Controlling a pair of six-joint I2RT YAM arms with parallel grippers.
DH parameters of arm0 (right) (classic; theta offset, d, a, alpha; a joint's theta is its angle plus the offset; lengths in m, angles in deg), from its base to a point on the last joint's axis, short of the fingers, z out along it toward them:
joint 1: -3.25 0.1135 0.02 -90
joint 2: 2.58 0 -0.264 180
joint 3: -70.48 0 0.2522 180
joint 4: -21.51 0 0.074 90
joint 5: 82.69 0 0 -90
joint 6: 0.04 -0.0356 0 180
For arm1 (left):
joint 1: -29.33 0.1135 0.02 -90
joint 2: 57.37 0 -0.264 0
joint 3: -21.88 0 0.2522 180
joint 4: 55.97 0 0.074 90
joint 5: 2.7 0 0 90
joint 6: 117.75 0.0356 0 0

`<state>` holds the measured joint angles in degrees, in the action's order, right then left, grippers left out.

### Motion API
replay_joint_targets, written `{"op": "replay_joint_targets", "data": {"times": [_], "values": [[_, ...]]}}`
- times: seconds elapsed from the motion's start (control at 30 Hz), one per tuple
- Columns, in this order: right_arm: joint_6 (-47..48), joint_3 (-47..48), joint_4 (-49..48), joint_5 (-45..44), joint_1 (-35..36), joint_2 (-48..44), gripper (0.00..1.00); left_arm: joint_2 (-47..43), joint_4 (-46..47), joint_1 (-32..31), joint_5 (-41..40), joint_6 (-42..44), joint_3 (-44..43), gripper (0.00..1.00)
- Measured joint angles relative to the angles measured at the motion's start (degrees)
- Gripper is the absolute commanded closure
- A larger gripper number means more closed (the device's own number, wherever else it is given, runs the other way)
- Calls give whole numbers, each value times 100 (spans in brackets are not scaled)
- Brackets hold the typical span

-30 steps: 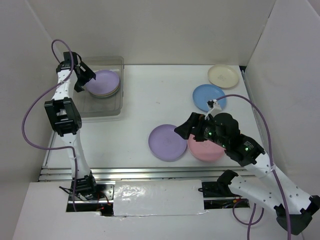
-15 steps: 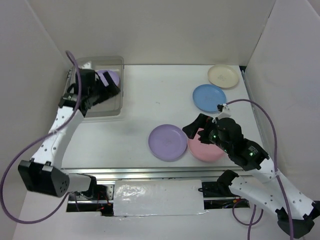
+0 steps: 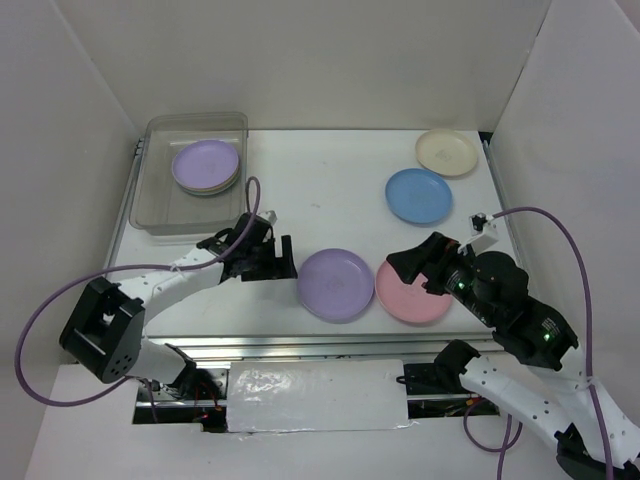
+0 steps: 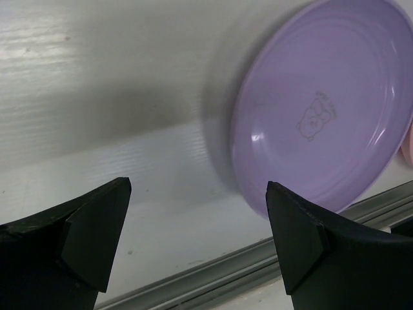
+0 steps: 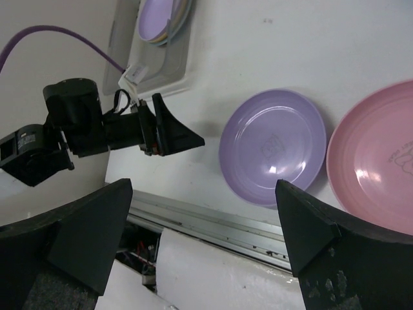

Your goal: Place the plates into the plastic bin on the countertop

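From above, the left hand (image 3: 289, 260), fingers apart and empty, is low beside the round lilac plate (image 3: 336, 284) on the white bench (image 3: 330, 190). The clear rectangular plastic bin (image 3: 150, 215) holds stacked plates (image 3: 206, 168).

Left wrist: pickup under way; next, straddle that plate's near rim.

Right wrist: the right hand (image 5: 203, 213) is spread, empty, above the round pink plate (image 5: 381, 161).

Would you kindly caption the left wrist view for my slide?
Left jaws stand open before a round lilac plate on the white countertop.

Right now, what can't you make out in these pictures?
- Top view: the stacked plates under the top lilac plate in the plastic bin are covered by it; number and colours unclear.
- Left wrist view: the pink plate is cut off by the right edge.
- Left wrist view: the print on the near lilac plate is blurred.
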<state>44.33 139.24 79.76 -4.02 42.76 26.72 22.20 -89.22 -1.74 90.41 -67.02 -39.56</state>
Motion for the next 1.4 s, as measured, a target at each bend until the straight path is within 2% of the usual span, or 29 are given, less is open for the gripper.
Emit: {"op": "replay_joint_targets", "data": {"times": [0.17,0.27,0.3,0.33,0.4,0.43,0.47,0.5,0.53,0.7,0.8,0.9,0.97,1.1,1.27,1.4], "values": [[-52,-160,11,140,11,-7,0,446,610,-271,0,-101,-15,1],[-63,-177,50,170,11,-4,0,940,715,-463,-94,-192,-175,5],[-66,-177,50,177,11,-9,0,1141,734,-544,-138,-225,-256,8],[-66,-177,50,179,13,-11,0,1305,737,-619,-225,-284,-328,17],[-76,-177,52,188,20,-13,0,1460,710,-758,-424,-363,-535,26],[-79,-175,52,188,28,-15,0,1543,682,-815,-538,-393,-645,48],[-76,-168,55,188,37,-15,0,1637,632,-872,-645,-472,-752,61],[-76,-162,55,192,37,-15,0,1744,568,-933,-761,-452,-866,95],[-76,-146,61,195,37,-15,0,1818,516,-970,-866,-511,-940,100],[-76,-42,61,214,48,-37,0,1832,-96,-1266,-1655,-804,-1394,100],[-70,0,63,212,48,-90,0,1482,-601,-1403,-2179,-1027,-1423,100],[-50,20,63,181,48,-107,0,992,-1325,-1357,-2660,-1019,-1639,100],[-44,20,76,127,48,-103,0,822,-1821,-1152,-2872,-868,-2240,100],[-37,4,55,4,48,-103,0,953,-2114,-166,-2839,-442,-3842,100],[9,4,-7,15,48,114,0,1777,-2190,1722,-2452,-256,-5875,100],[103,7,-46,120,46,439,0,2557,-1845,2940,-1762,-317,-6336,100]]}}
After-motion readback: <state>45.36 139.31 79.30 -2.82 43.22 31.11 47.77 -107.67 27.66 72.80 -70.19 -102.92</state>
